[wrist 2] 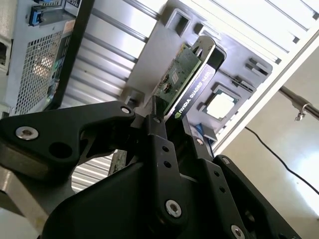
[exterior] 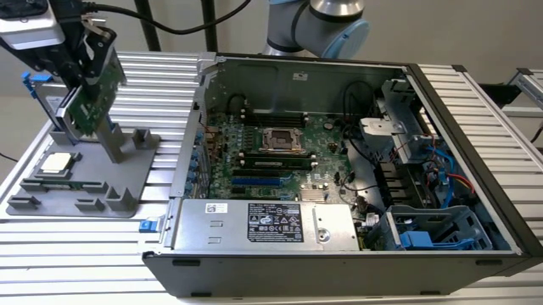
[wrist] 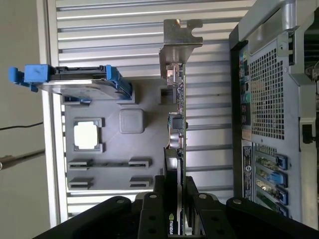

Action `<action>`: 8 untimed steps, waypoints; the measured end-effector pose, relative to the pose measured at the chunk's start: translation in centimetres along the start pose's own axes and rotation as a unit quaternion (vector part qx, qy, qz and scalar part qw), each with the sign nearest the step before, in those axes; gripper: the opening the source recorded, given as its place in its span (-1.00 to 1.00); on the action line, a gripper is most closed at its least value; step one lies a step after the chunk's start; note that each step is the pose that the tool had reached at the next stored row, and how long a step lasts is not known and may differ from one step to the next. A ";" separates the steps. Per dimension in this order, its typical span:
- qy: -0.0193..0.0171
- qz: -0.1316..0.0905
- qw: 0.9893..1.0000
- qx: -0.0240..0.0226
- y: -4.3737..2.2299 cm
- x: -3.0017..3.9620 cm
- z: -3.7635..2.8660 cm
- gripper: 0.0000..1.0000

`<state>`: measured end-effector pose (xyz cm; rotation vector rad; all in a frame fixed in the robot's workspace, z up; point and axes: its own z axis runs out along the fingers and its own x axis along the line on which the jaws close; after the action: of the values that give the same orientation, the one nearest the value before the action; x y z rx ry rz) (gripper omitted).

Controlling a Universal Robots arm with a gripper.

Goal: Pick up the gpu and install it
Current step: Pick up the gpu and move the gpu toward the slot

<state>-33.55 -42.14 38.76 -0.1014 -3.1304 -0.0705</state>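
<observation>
The gpu's middle (clamped) inside tool [wrist: 176, 183]

You have an open computer case [exterior: 339, 273] lying on the ribbed metal surface [exterior: 68, 254], taking up the middle and the exterior view's right. Inside it the green motherboard [exterior: 327, 136] lies flat. The CPU socket [exterior: 281, 139] is near its middle, with a memory stick [exterior: 273, 118] just in front of it on the near side. A silver power supply [exterior: 263, 222] runs along the near wall, and a blue drive caddy [exterior: 424, 241] sits in the near right corner. On the exterior view's left, beside the case, a grey holder tray [exterior: 136, 155] rests on the surface. A square silver CPU chip [exterior: 56, 163] lies in one of its pockets, and a hard drive in a blue frame [wrist: 75, 82] stands on edge at the tray's far end.
</observation>
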 end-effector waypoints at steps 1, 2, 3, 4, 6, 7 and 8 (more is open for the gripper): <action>0.000 0.000 1.000 0.000 0.01 0.00 -0.11 -1.00; 0.000 0.000 1.000 0.000 0.01 0.00 -0.22 -1.00; 0.000 0.000 1.000 0.000 0.01 0.00 -0.33 -1.00; 0.000 0.000 1.000 0.000 0.02 0.00 -0.43 -1.00; 0.000 0.000 1.000 0.000 0.03 0.01 -0.63 -1.00; 0.000 0.000 1.000 0.000 0.03 0.01 -0.73 -1.00; 0.000 0.000 1.000 0.000 0.04 0.01 -0.82 -1.00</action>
<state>-33.55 -42.14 39.58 -0.1012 -3.1303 -0.0705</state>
